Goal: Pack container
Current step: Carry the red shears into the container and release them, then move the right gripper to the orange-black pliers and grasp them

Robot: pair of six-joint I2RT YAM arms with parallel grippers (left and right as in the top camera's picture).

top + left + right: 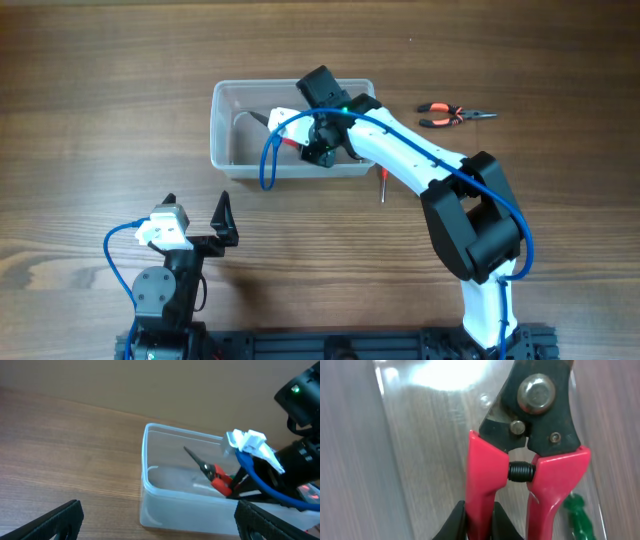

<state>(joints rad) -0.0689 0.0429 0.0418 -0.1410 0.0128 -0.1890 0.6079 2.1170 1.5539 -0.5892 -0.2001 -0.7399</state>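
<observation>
The clear plastic container (pixel 225 125) stands at the table's far middle; it also shows in the left wrist view (pixel 165 487). My right gripper (pixel 318 140) reaches down inside it and is shut on one red handle of the red-handled pliers (pixel 520 460), whose black jaws point away along the tub floor (pixel 202 466). A green-handled tool (pixel 577 512) lies beside the pliers in the tub. My left gripper (pixel 200 215) is open and empty, near the table's front left, apart from the container.
Orange-and-black pliers (pixel 450 114) lie on the table right of the container. A small red-handled screwdriver (pixel 381 185) lies just in front of the container's right end. My right arm (pixel 440 190) spans from front right to the tub.
</observation>
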